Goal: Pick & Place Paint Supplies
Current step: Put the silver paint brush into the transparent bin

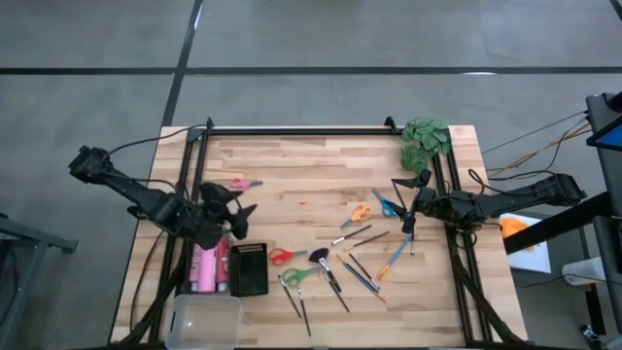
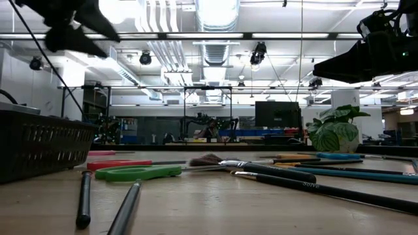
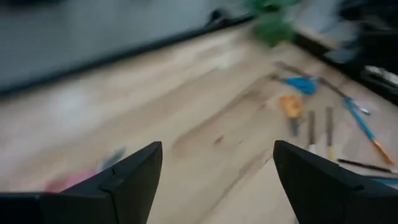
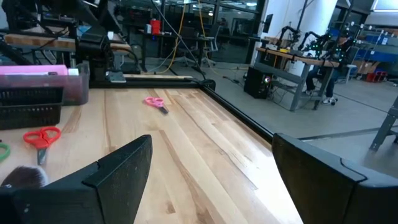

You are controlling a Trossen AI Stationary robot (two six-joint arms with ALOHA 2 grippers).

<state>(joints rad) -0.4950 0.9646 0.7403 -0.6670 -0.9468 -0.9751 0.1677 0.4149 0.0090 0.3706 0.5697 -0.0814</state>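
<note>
Paint supplies lie flat on the wooden table (image 1: 301,165). They include pink scissors (image 1: 245,184), orange scissors (image 1: 361,212), blue scissors (image 1: 387,204), red scissors (image 1: 282,256), green scissors (image 1: 299,276) and several thin brushes (image 1: 362,270). Pink bottles (image 1: 207,264) lie in a tray beside a black basket (image 1: 249,269). My left gripper (image 1: 243,204) hangs open above the table's left part, near the pink scissors. Its fingers (image 3: 134,177) have nothing between them. My right gripper (image 1: 406,204) is open too, above the right part and close to the blue scissors. It points level across the table with nothing between its fingers (image 4: 118,174).
A green leafy clump (image 1: 426,141) sits at the far right corner. A clear plastic box (image 1: 202,321) stands at the near left edge. A black frame rail (image 1: 292,129) runs along the table's far edge. Bare wood lies in the far middle between the two arms.
</note>
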